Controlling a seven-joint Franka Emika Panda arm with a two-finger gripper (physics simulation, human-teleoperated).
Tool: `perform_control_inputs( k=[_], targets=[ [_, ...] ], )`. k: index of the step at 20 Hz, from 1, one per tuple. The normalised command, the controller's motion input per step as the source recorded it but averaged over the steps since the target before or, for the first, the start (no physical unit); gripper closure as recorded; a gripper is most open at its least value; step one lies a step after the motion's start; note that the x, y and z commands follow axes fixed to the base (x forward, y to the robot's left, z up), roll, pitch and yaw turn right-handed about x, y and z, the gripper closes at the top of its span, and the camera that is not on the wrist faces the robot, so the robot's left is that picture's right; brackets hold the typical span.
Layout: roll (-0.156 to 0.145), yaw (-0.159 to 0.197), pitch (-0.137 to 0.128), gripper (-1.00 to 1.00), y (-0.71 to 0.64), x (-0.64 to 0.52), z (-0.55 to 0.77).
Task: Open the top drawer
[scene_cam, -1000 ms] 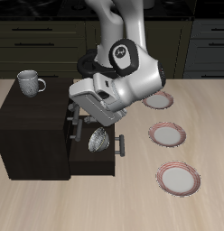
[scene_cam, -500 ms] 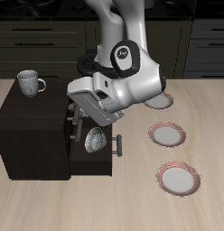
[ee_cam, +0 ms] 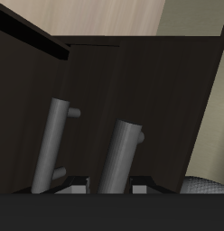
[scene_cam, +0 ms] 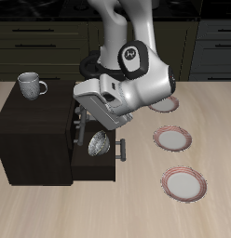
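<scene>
Mug (scene_cam: 32, 85) on cabinet (scene_cam: 33, 135) top, back corner. Top drawer (scene_cam: 80, 122) just under that top, front slightly out. Lower drawer pulled out, bowl (scene_cam: 100, 142) inside. Gripper (scene_cam: 82, 124) at top drawer's handle (ee_cam: 119, 156), fingers open. Three plates (scene_cam: 172, 139) on surface, apart from cabinet.

You see a dark brown-black wooden cabinet (scene_cam: 33, 135) on a pale beige wood-grain table (scene_cam: 108, 214). Its top drawer (ee_cam: 132, 99) shows a near-black front with grey metal bar handles (ee_cam: 51, 144). The mug (scene_cam: 32, 85) is light grey; three plates (scene_cam: 185, 183) are white-centred with reddish-pink rims.
</scene>
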Motion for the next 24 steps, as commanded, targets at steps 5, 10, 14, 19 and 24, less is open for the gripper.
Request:
perform_control_inputs(
  k=[5,10,14,19,24],
  targets=[
    [0.055,-0.016,-0.006,1.0,0.41,0.07,0.04],
    [0.094,0.002,-0.028,1.0,0.61,0.06,0.03],
    [0.074,-0.016,-0.005,1.0,0.43,0.0,0.05],
    [0.082,-0.008,-0.021,1.0,0.56,-0.06,0.07],
    [0.079,-0.011,-0.006,1.0,0.51,-0.02,0.04]
  ],
)
